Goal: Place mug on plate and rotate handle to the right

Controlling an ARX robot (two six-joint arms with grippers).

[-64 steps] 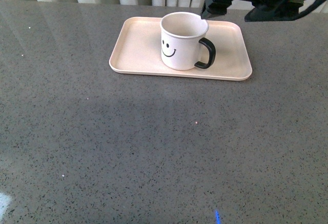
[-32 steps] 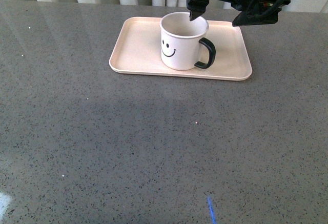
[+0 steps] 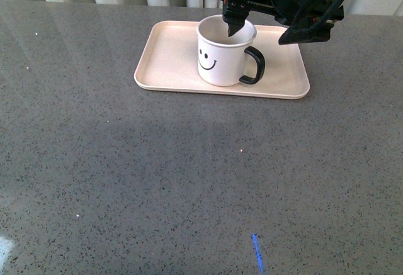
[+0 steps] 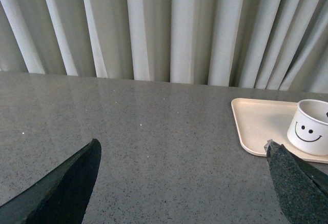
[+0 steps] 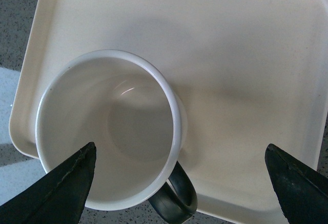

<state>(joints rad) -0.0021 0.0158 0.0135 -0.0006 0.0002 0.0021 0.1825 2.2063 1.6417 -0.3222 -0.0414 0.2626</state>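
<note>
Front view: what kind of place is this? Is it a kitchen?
Probably an indoor robot test table, not clearly a kitchen: a speckled grey stone-like tabletop, pale pleated curtains behind it, and a black right gripper over a white smiley-face mug on a cream-beige rectangular tray.

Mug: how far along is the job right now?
Done: the mug stands on the plate, its handle pointing right. In hand: the right end effector is open over the mug, one finger at its mouth, gripping nothing. Remaining: probably gripping the mug by its rim, then a final handle check and pulling clear.
</note>
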